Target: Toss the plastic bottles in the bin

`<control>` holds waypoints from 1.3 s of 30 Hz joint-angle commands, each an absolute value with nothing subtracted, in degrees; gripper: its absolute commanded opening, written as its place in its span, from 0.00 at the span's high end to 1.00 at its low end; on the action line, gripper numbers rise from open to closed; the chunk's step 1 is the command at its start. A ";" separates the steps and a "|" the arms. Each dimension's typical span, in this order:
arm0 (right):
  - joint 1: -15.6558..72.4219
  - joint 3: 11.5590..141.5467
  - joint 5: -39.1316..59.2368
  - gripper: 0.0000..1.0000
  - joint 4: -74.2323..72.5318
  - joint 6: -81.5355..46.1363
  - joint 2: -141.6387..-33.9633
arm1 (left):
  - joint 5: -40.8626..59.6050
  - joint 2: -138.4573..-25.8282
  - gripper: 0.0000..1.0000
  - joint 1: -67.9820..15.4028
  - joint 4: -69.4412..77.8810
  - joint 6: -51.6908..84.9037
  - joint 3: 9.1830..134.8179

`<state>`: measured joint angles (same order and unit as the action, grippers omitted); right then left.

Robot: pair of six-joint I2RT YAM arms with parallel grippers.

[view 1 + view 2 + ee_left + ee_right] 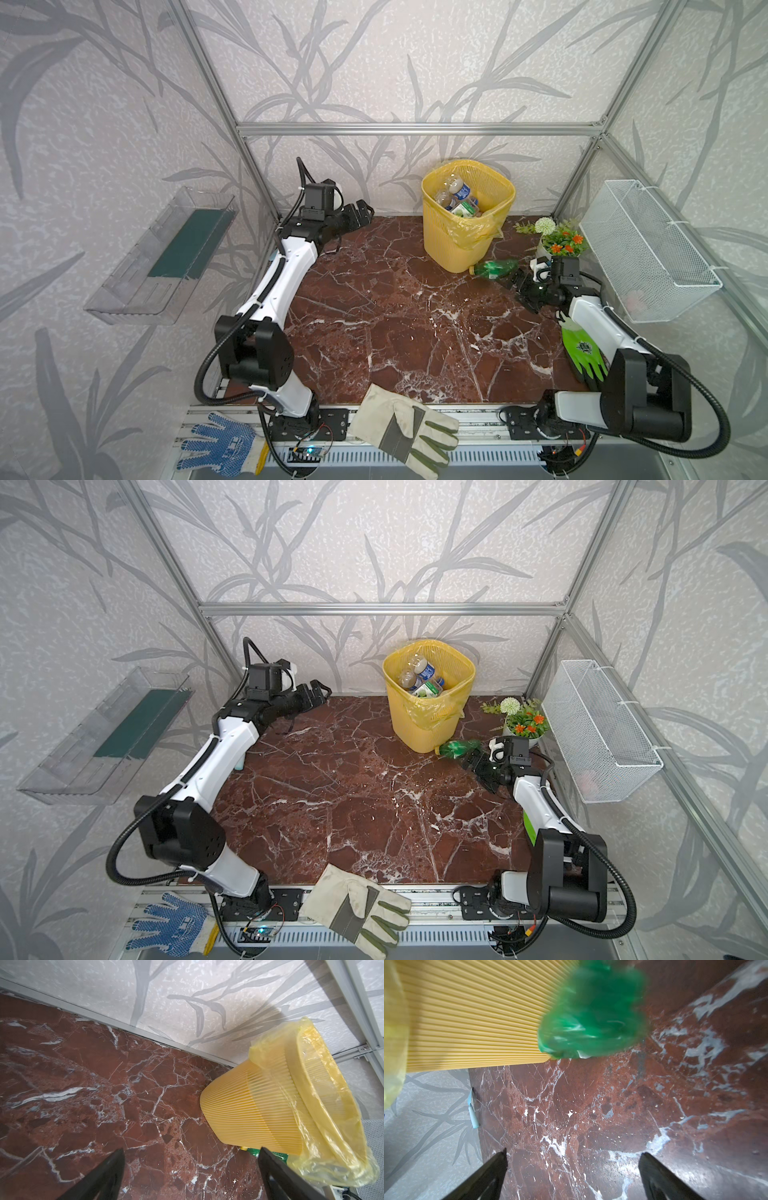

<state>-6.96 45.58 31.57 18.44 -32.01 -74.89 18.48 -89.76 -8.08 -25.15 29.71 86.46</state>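
At bin (449, 249) base, green bottle (496, 268) lies loose, label illegible; bottles (459, 195) inside likewise; left fingers (104, 1178), right fingers (485, 1178) spread, empty.

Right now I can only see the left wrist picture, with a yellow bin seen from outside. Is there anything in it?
Observer: Yes, both top views show several clear bottles lying inside the bin.
Operator: And that green scrap peeking out behind it?
Observer: A green bottle lying on its side on the table, outside the bin, near its base.
Operator: Is something holding it?
Observer: No. The right end effector is beside it, jaws wide apart with nothing between them.
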 commanded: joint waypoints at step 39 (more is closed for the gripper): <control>-13.54 56.33 2.44 0.01 39.10 -39.28 -83.38 | 19.57 -79.44 0.02 -3.12 -29.27 19.95 67.62</control>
